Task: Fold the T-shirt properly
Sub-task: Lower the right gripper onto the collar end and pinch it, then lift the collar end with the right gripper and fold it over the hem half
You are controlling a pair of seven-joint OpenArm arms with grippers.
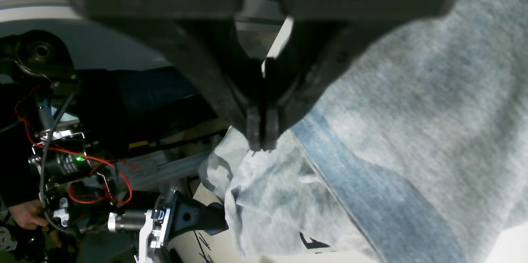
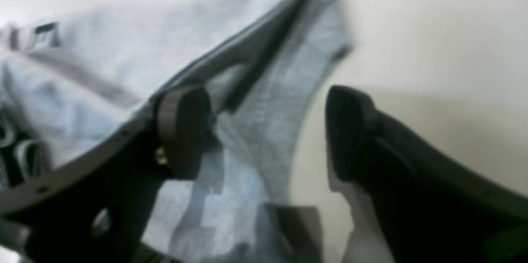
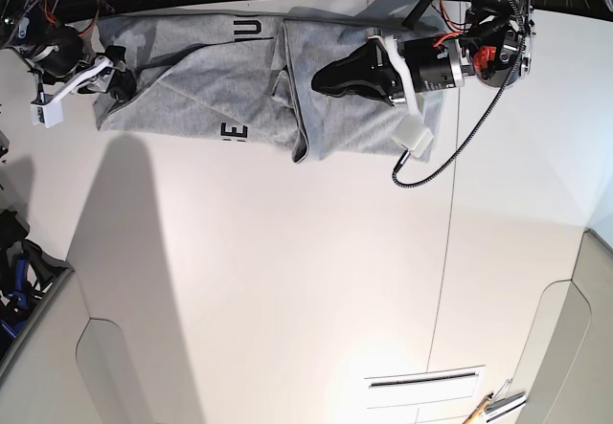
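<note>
- The T-shirt (image 3: 220, 84) lies along the far edge of the white bench (image 3: 306, 280), spread sideways and only partly folded.
- One fold looks begun: a plain grey panel lies turned over the lettered side, so only bits of black lettering (image 3: 236, 133) show. The layers are rumpled and the edges do not line up.
- My left pincer (image 1: 260, 139) is pressed together, holding no cloth at its tip, above the turned-over panel.
- My right pincer (image 2: 268, 131) is spread wide at the other end of the shirt, one pad on the cloth, the other over bare bench, with an edge of the shirt between the jaws but not gripped.
- I judge the task at an early to middle stage: the rest of the folding, smoothing and squaring up is left.
</note>
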